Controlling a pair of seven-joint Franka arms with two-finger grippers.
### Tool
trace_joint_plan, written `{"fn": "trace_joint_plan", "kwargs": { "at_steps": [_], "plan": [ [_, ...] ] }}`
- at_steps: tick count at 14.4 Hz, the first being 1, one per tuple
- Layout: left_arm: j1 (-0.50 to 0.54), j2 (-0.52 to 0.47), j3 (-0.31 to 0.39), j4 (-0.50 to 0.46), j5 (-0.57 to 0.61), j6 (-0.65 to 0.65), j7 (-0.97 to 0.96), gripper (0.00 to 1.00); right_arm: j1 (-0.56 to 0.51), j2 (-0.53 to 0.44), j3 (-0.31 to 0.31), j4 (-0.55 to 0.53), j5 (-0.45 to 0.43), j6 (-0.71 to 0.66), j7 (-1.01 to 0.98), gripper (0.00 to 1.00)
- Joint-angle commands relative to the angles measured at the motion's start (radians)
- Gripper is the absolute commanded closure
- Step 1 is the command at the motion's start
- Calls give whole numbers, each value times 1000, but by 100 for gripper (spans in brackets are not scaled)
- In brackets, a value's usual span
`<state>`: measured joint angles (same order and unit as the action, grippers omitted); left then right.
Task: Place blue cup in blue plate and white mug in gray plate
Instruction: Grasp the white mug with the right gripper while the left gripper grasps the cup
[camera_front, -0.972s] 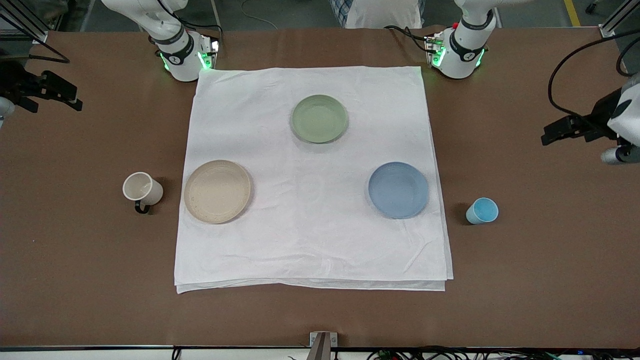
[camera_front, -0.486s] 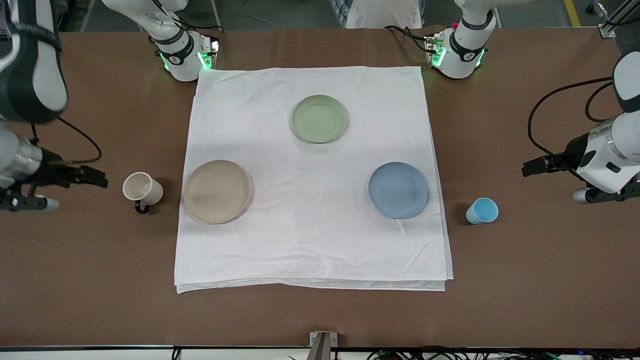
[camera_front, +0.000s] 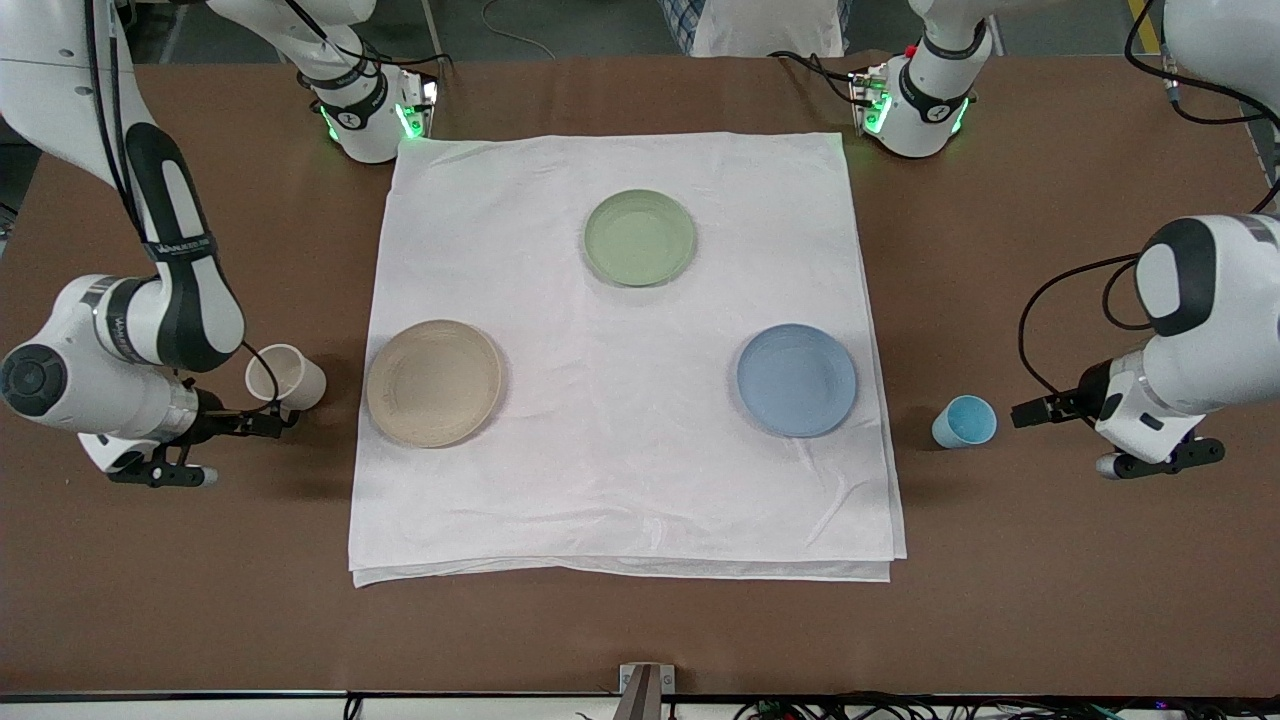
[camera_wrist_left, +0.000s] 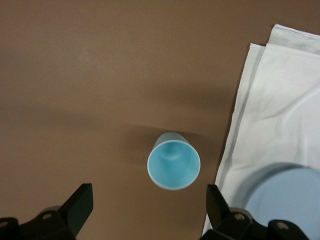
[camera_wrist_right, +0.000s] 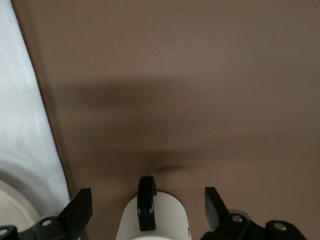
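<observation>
Two cups stand on the bare brown table, one past each side edge of the white cloth, and neither is on a plate yet. Toward the right arm's end, the right gripper sits low beside the white mug; its wrist view shows the fingers spread wide, one to each side of the mug and clear of it, with the dark handle turned up between them. Whether a fingertip brushes the mug cannot be told from the front. Next comes the gray plate, on the cloth just beside the mug. The green plate lies farther from the front camera, near the middle of the cloth. The blue plate lies on the cloth toward the left arm's end. The blue cup stands upright on the table near that plate, apart from it. The left gripper is beside the cup, its fingers parted wide but still high and not yet around it.
</observation>
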<state>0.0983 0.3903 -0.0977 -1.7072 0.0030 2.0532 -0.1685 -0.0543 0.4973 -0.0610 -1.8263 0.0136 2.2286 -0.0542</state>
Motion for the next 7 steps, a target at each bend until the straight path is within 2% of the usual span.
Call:
{"fn": "trace_joint_plan", "kwargs": {
  "at_steps": [1, 3, 4, 5, 6, 7],
  "plan": [
    [-12, 40, -4, -35, 57, 108, -5, 0, -5, -65, 17, -122, 8, 42, -10, 3],
    [-12, 76, -4, -60, 68, 183, -5, 0, -1, -77, 17, -162, 35, 60, -10, 5],
    [-5, 87, -5, -69, 68, 199, -5, 0, 4, -86, 17, -183, 49, 68, -12, 10],
    [-3, 102, -5, -84, 72, 203, 9, 1, 7, -91, 17, -186, 49, 65, -10, 24],
    [-5, 116, -5, -100, 72, 220, 13, 2, 5, -92, 17, -186, 49, 59, -12, 44],
    [-8, 117, -5, -129, 72, 237, 14, 3, 7, -92, 17, -185, 48, 57, -12, 70]
  ]
}}
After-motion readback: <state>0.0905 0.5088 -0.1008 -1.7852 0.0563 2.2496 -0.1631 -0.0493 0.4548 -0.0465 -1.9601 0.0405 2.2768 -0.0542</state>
